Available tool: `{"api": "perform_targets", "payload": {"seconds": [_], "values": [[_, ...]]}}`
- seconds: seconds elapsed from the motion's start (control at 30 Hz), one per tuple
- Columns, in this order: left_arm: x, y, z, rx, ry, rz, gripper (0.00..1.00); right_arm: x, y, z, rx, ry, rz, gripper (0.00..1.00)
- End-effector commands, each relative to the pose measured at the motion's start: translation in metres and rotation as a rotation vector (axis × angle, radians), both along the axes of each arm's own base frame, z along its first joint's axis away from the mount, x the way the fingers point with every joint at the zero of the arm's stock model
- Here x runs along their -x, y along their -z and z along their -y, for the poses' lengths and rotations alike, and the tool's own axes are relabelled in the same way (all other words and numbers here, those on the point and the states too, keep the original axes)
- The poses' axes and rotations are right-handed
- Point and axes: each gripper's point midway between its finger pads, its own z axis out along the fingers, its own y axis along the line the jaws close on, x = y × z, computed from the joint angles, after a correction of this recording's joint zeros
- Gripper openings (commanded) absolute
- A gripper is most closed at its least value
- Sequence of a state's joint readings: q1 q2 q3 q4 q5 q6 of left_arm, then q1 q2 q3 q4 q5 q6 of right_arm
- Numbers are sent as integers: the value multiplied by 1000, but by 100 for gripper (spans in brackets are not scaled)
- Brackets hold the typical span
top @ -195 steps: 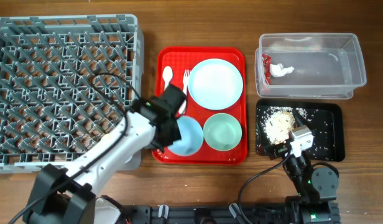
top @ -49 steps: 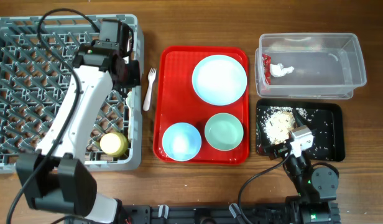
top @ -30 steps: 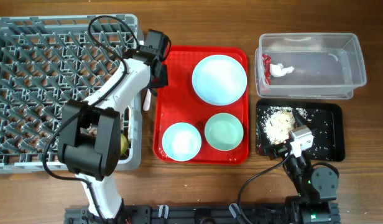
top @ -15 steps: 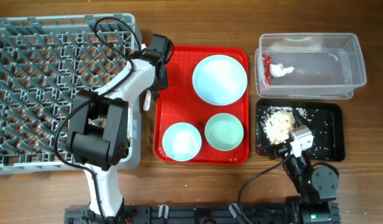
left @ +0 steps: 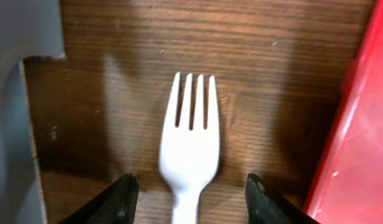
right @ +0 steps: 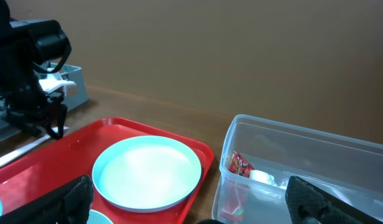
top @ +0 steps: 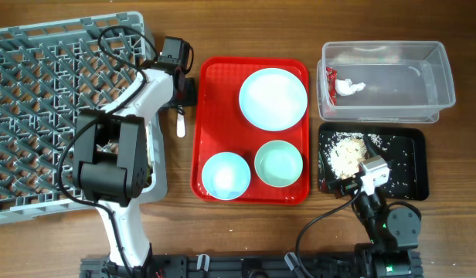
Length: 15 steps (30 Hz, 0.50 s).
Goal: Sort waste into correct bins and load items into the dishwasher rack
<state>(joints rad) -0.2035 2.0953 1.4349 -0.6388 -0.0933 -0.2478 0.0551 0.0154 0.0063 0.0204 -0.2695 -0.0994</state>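
Note:
A white plastic fork (left: pixel 190 143) lies tines-forward on the wood between the grey dishwasher rack (top: pixel 60 108) and the red tray. My left gripper (left: pixel 190 200) is open, its black fingertips (left: pixel 124 196) on either side of the fork's handle without touching it; from overhead it (top: pixel 181 91) sits above the fork (top: pixel 181 125). The pale-blue plate (top: pixel 273 99) and two bowls (top: pixel 226 174) (top: pixel 277 163) rest on the red tray. The wrapper (top: pixel 348 86) lies in the clear tub (top: pixel 423 100). Food scraps (top: pixel 348 154) lie in the black tray (top: pixel 404 166). My right gripper (right: pixel 186 199) is open and empty.
The red serving tray (top: pixel 211 116) sits right beside the fork, its edge (left: pixel 359 124) close to my left gripper's right finger. The rack's grey wall (left: pixel 17 93) is close on the other side. The rack lies askew. My left arm (top: pixel 114 154) crosses its right part.
My left gripper has moved forward and come down over the fork, its jaws spreading wider. The rack has slid left and turned askew. The right arm has not moved.

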Motion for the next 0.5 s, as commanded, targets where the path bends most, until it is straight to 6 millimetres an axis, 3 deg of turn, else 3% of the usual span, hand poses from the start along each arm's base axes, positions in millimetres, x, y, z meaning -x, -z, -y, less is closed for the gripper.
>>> {"api": "perform_targets", "payload": {"seconds": [0.0,0.07,0.23,0.37,0.47], "values": [[6,22,11,68,24,-50,50,1,-2,0,5,-6,13,100],[9,29,10,60,22,-70,46,1,-2,0,5,-6,13,100],[12,30,9,61,14,-84,21,1,-2,0,5,-6,13,100],[16,24,13,73,-2,-91,17,1,-2,0,5,-6,13,100],[10,-4,18,92,7,-33,17,1,-2,0,5,-6,13,100]]}}
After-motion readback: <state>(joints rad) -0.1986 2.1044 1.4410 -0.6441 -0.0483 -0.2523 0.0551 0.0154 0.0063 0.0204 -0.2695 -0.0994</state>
